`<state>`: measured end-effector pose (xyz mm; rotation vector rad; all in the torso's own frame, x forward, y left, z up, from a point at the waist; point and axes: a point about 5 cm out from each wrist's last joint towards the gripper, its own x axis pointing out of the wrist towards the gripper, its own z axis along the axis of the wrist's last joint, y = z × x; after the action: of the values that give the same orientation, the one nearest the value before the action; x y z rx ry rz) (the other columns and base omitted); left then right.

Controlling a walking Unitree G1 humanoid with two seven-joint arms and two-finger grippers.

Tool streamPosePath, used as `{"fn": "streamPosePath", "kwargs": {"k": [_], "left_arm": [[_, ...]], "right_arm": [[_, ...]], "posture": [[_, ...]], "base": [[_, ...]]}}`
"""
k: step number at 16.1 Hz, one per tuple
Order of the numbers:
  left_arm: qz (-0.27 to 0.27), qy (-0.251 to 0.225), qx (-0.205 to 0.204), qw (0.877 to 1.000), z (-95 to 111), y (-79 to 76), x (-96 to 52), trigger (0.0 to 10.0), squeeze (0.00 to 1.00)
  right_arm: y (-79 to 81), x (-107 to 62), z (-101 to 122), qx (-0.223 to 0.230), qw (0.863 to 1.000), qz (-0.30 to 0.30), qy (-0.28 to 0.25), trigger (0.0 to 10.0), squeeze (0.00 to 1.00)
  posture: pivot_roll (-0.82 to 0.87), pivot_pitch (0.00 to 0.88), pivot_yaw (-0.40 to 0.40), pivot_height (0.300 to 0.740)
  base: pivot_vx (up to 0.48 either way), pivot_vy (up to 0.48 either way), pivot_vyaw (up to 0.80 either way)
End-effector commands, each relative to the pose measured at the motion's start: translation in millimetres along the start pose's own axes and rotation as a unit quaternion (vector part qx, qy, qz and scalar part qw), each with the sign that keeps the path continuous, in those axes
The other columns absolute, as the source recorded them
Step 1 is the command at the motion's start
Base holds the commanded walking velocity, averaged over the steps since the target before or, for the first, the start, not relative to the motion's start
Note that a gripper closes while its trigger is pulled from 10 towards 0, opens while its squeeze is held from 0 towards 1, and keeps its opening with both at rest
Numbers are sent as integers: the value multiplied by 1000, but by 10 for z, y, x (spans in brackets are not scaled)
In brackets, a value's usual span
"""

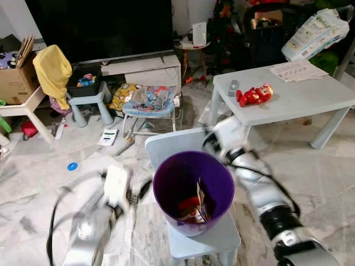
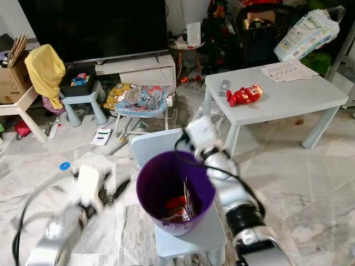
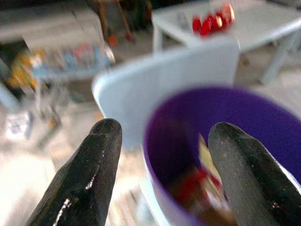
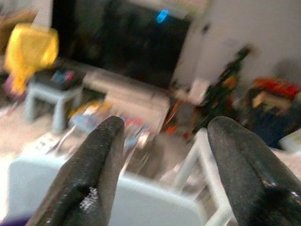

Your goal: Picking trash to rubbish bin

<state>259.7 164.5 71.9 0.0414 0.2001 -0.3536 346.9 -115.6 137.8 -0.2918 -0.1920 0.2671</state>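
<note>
Light worktop (image 1: pixel 310 100) is standing at right rear, carrying a red toy (image 1: pixel 255 95). Purple bin (image 1: pixel 193 191) is sitting on a small pale chair (image 1: pixel 213 238), holding red and white trash (image 1: pixel 194 209). Right pincer (image 4: pixel 162 155), fingers apart and empty, is hovering behind the bin rim. Left pincer (image 3: pixel 164 174), fingers apart and empty, is hanging just left of the bin.

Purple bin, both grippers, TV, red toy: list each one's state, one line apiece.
purple bin: upright on the small chair, open-topped, holding some trash
small chair: upright, bin on its seat
left gripper: open, empty, beside the bin
right gripper: open, empty, behind the bin
TV: screen dark
red toy: lying on its side on the white table
</note>
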Motion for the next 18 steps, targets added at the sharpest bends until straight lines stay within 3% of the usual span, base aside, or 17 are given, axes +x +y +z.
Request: {"fn": "streamPosePath", "kwargs": {"k": [1,4,5,8,10,14,18], "left_arm": [[25,-36,18,999,209,49,27,10000,0],[70,-84,47,993,494,107,94,10000,0],[88,-113,46,989,638,111,143,10000,0],[118,-130,57,983,774,89,210,10000,0],[111,-127,48,984,757,35,248,10000,0],[115,-128,41,984,759,-25,276,10000,0],[119,-131,39,983,760,-28,254,10000,0]], "right_arm": [[-107,-66,62,4,1000,-23,-17,10000,1000],[-262,-200,169,-3,998,-56,-38,10000,1000],[-352,-316,226,-6,997,-72,-42,10000,1000],[-414,-482,345,-3,997,-62,-50,10000,1000],[-402,-456,435,-5,996,-58,-63,10000,0],[-300,-421,479,12,998,-44,-51,10000,0],[-325,-419,495,16,998,-46,-47,10000,0]], "posture": [[66,0,63,740],[44,2,67,740],[30,2,70,740],[3,3,82,740],[-6,1,84,740],[9,0,72,740],[10,0,71,740]], "base": [[0,0,0],[0,0,0],[0,0,0],[0,0,0],[0,0,0],[0,0,0],[0,0,0]]}}
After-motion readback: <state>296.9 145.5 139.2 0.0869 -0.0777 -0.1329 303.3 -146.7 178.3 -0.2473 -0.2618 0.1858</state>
